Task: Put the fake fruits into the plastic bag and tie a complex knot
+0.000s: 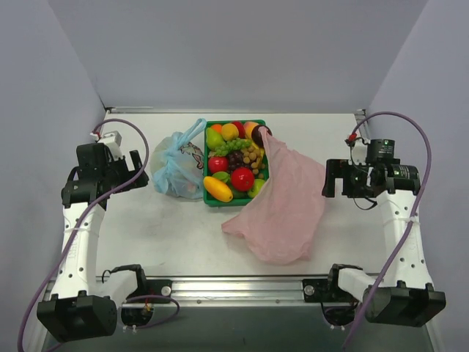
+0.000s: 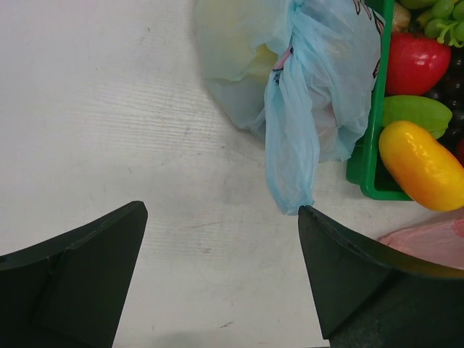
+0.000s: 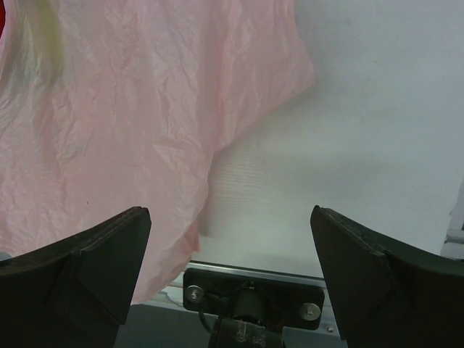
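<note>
Fruits (image 1: pixel 236 158) lie heaped in the green tray (image 1: pixel 206 165) at the middle of the desk (image 1: pixel 146 227). I can pick out a red apple (image 1: pixel 242 178), a yellow mango (image 1: pixel 218 188) at the near left corner, and green grapes (image 1: pixel 233 145) among them. None of them is inside the plastic bag (image 1: pixel 282 205).

That pale-pink bag lies flat and crinkled on the desk, right of the tray. One narrow end is draped up over the tray's far right corner, and its broad end reaches toward the near edge. I see no knot in it.

My right hand (image 1: pixel 330 180) is just beside the bag's right edge, not touching it. Its fingers are spread wide and hold nothing. From the right wrist, the pink sheet fills the view ahead of my left finger (image 3: pixel 87 261), with bare desk ahead of the other.

My left hand (image 1: pixel 139 170) is well apart from the pink bag, on the far side of the tray, spread and empty too. A light-blue bag (image 1: pixel 176 170) with tied handles sits between this hand and the tray, and its twisted handle hangs just ahead of the gap between my fingers.
</note>
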Action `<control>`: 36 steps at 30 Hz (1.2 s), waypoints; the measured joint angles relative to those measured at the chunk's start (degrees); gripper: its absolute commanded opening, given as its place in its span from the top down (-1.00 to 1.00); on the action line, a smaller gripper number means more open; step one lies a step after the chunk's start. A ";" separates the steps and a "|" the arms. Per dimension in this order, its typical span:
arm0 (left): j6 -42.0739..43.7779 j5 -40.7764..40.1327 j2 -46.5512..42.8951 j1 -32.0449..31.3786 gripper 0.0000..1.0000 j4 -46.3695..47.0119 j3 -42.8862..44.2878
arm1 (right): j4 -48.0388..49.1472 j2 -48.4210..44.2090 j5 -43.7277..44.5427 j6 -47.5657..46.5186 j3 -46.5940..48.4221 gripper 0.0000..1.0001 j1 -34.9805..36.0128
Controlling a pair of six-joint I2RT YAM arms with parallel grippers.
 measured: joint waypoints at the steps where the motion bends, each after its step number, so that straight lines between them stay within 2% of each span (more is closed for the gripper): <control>1: -0.63 -0.50 0.00 0.00 -0.95 0.28 0.00 | -0.11 0.83 -0.04 0.48 -0.11 -1.00 0.50; 9: -3.82 -1.86 -0.96 0.00 -0.95 2.62 -0.04 | -0.76 5.90 -2.10 3.19 -2.36 -0.96 2.05; 12: -4.22 -1.90 -3.04 0.00 -0.95 4.92 -0.76 | -1.29 7.89 -4.02 3.96 -3.37 -0.87 2.08; 16: -4.09 -1.95 -6.34 0.00 -0.95 7.10 -2.32 | -2.43 12.17 -7.30 4.37 -5.44 -0.31 2.10; 20: -3.52 -2.10 -7.72 0.00 -0.95 8.26 -3.17 | -3.26 16.11 -8.20 2.12 -4.94 0.07 2.10; 21: -2.99 -2.05 -7.82 0.00 -0.95 8.48 -3.48 | -3.74 16.94 -8.17 1.16 -4.17 0.30 2.08; 23: -2.49 -1.97 -7.82 0.00 -0.95 8.66 -3.74 | -5.03 18.86 -7.58 -1.86 -1.33 0.53 2.08; 24: -2.16 -1.84 -7.85 0.00 -0.95 8.72 -4.00 | -5.44 19.98 -7.17 -3.82 0.72 0.90 2.10; 25: -1.84 -1.77 -7.85 0.00 -0.95 8.76 -4.20 | -5.60 21.18 -6.58 -6.14 3.04 1.00 2.10; 31: -0.17 -0.94 -7.91 0.00 -0.95 9.09 -4.52 | -6.71 29.38 -1.60 -18.71 16.39 1.00 2.08; 32: 0.09 -0.63 -7.96 0.00 -0.95 9.22 -4.61 | -7.02 30.86 -0.52 -21.16 18.40 0.93 2.08; 33: 0.42 -0.35 -8.02 0.00 -0.95 9.44 -4.76 | -7.37 32.26 0.44 -22.91 20.31 0.81 2.08; 34: 0.57 0.00 -8.11 0.00 -0.95 9.66 -4.96 | -7.50 33.55 1.44 -24.28 22.21 0.46 2.08; 36: 1.01 0.74 -8.33 0.00 -0.95 10.25 -5.42 | -7.69 36.24 3.61 -26.21 26.25 0.09 2.08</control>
